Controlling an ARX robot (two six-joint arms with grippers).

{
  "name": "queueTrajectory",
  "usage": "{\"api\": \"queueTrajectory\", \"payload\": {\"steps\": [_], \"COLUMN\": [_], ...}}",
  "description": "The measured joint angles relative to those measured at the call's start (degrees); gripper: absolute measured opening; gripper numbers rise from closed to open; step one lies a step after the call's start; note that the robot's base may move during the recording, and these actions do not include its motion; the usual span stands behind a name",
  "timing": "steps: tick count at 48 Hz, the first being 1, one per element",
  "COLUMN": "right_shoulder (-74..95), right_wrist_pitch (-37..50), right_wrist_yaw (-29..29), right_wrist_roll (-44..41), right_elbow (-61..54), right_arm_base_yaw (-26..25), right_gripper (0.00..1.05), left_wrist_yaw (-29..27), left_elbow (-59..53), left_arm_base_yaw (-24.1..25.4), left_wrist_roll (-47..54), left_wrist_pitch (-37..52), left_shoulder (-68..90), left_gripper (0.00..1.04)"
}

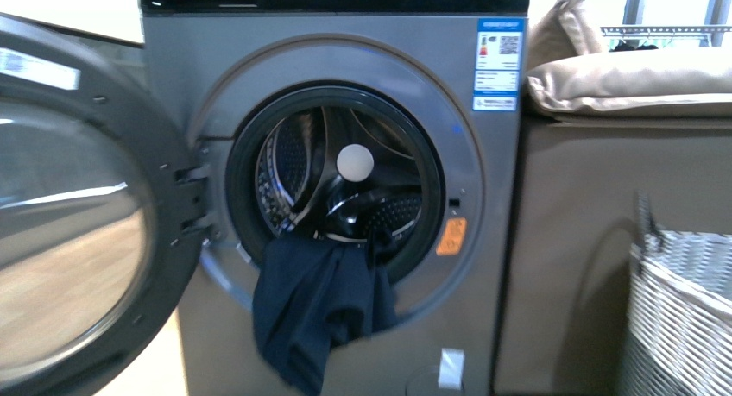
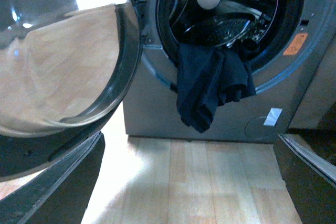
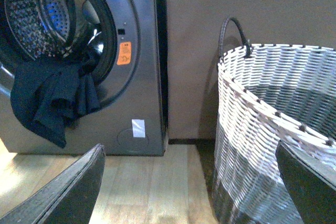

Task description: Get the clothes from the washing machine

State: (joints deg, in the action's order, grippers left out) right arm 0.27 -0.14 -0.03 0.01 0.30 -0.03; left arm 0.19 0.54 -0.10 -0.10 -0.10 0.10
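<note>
The grey-silver washing machine [image 1: 345, 59] stands with its porthole door [image 1: 69, 215] swung open to the left. The dark navy clothes [image 1: 315, 314] hang limp out of the drum opening over its lower rim. They also show in the left wrist view [image 2: 210, 85] and the right wrist view [image 3: 50, 98]. My left gripper [image 2: 189, 182] is open and empty, low above the wooden floor in front of the machine. My right gripper [image 3: 191, 182] is open and empty, between the machine [image 3: 142, 51] and the basket. Neither arm shows in the front view.
A woven grey-and-white basket [image 3: 273, 129] stands right of the machine, also in the front view [image 1: 682, 318]. A brown cabinet [image 1: 596, 223] with beige cushions [image 1: 630, 77] sits behind it. A white hub cap shows inside the drum.
</note>
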Motion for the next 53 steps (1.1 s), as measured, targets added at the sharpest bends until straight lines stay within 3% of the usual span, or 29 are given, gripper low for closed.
{"api": "queueTrajectory", "payload": {"steps": [53], "right_shoulder": [0.0], "right_wrist_pitch": [0.0], "right_wrist_yaw": [0.0], "right_wrist_roll": [0.0], "right_elbow": [0.0], "right_arm_base_yaw": [0.0], "right_gripper": [0.97], "left_wrist_yaw": [-0.2], "left_elbow": [0.0], "left_arm_base_yaw": [0.0], "left_wrist_roll": [0.0], "left_wrist_pitch": [0.0], "left_shoulder": [0.0], "left_gripper": [0.98]}}
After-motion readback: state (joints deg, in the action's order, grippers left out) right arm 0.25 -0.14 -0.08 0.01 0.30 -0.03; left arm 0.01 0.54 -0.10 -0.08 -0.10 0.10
